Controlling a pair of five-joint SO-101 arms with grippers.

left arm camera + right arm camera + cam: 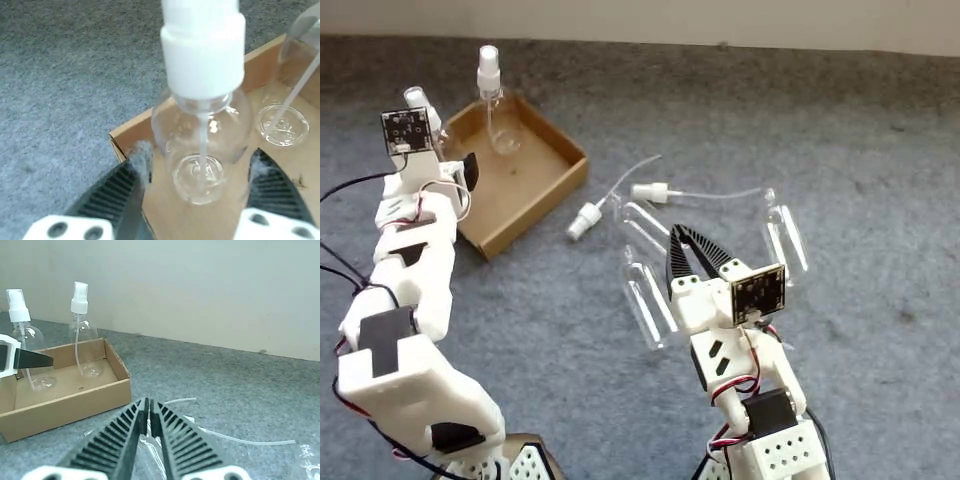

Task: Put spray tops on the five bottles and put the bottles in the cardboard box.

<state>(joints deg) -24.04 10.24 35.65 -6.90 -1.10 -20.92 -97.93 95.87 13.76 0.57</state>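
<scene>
Two capped bottles (500, 130) stand in the cardboard box (535, 210) at ten o'clock on the worktop (880, 150), my left end effector (195, 175) spread around one. My right end effector (148, 405), pinched together and empty, I judge nearer the uncapped bottle (647, 295) lying at its nine to ten o'clock, long axis eleven-to-five.

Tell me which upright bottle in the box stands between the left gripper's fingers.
The bottle in the corner nearest the left arm: the left gripper straddles it. The other bottle stands free farther along the cardboard box.
</scene>
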